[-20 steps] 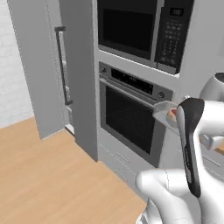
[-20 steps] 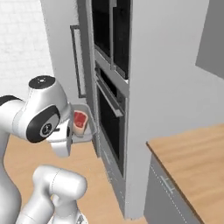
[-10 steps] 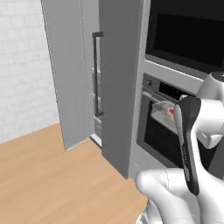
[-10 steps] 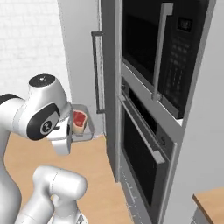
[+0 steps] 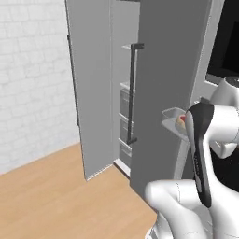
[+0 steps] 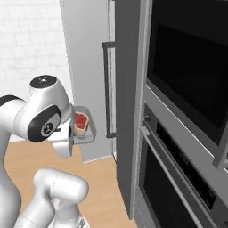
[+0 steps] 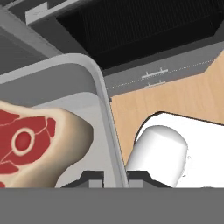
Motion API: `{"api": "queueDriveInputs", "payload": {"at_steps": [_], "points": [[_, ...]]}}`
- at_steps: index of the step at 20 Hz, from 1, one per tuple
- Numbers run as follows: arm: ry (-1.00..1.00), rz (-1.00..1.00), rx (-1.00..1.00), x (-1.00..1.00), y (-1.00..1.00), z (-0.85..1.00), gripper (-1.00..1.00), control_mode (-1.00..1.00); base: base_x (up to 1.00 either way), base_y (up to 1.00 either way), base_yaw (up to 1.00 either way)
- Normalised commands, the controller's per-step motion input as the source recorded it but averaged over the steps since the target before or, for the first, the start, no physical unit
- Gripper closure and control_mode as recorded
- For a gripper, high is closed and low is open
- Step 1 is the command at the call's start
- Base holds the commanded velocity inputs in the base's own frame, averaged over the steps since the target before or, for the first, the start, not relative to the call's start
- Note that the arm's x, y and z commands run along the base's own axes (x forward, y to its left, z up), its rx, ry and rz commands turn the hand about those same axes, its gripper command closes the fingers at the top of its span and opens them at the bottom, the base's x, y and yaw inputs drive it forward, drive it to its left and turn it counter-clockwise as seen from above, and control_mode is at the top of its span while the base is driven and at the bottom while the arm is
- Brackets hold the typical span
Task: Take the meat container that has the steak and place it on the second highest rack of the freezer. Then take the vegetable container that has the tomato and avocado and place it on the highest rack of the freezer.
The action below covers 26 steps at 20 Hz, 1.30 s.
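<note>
The meat container (image 7: 99, 94) is a pale grey tray with the steak (image 7: 30, 142) lying in it, red on top with a tan edge. My gripper (image 7: 114, 176) is shut on the tray's side wall, one finger on each side. From the right base view the container (image 6: 90, 132) and steak (image 6: 80, 123) hang beside my white wrist, left of the freezer handle (image 6: 107, 89). The freezer (image 5: 122, 112) stands open, its door (image 5: 158, 93) swung out. Inside I see the highest rack (image 5: 127, 46) and the second highest rack (image 5: 124, 86). The vegetable container, tomato and avocado are out of view.
Grey drawers (image 5: 124, 122) sit under the freezer's racks. A black-windowed wall oven (image 6: 187, 84) fills the cabinet to the right, with a second oven door (image 6: 178, 178) below. A white brick wall (image 5: 32, 79) and bare wood floor (image 5: 56, 196) lie to the left.
The whole picture has slid right as the base moved toward the freezer; the ovens have mostly left the left base view. The tray stays held by my wrist.
</note>
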Motion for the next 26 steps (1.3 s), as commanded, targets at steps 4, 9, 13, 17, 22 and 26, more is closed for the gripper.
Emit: {"api": "queueDriveInputs", "payload": {"at_steps": [4, 9, 13, 17, 22, 26], "points": [[0.00, 0.00, 0.00, 0.00, 0.00, 0.00, 1.00, 1.00, 0.76, 0.74, -0.02], [0.00, 0.00, 0.00, 0.00, 0.00, 0.00, 1.00, 1.00, 0.58, 0.58, -0.17], [0.00, 0.00, 0.00, 0.00, 0.00, 0.00, 1.00, 1.00, 0.42, 0.51, -0.29], [0.00, 0.00, 0.00, 0.00, 0.00, 0.00, 1.00, 1.00, 0.26, 0.66, -0.43], [0.00, 0.00, 0.00, 0.00, 0.00, 0.00, 1.00, 1.00, 0.22, 0.70, -0.47], [0.00, 0.00, 0.00, 0.00, 0.00, 0.00, 1.00, 1.00, 0.29, 0.82, -0.48]]}}
